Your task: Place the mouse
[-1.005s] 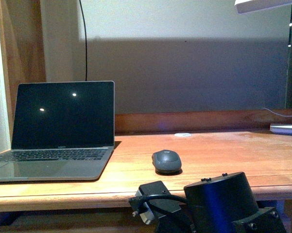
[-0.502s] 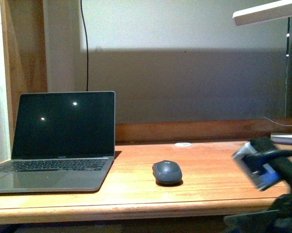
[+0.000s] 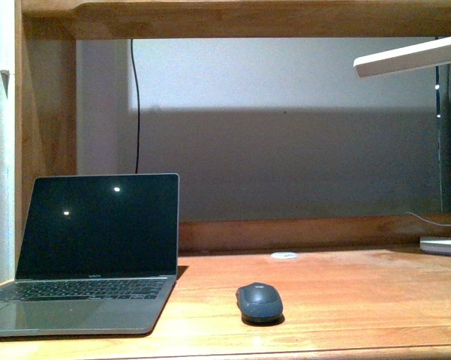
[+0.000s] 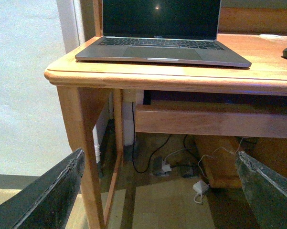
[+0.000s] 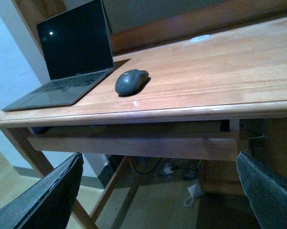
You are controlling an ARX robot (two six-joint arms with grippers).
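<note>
Mouse (image 3: 259,301): dark grey oval, lay free on the tabletop (image 3: 345,300), right of the laptop (image 3: 90,247).
Wrist views: alone showed the grippers, left gripper (image 4: 157,191) and right gripper (image 5: 157,191), both with jaws spread, below the tabletop edge, well apart from the mouse.
Front view: alone showed the lamp (image 3: 413,56).

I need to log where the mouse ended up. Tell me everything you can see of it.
The mouse is small, dark grey and matte, like plastic, with a rounded oval body and a faint logo on top. It lies flat on the wooden desk, right of the open laptop and apart from it, near the front edge. Only the desk touches it; neither gripper holds it.
</note>
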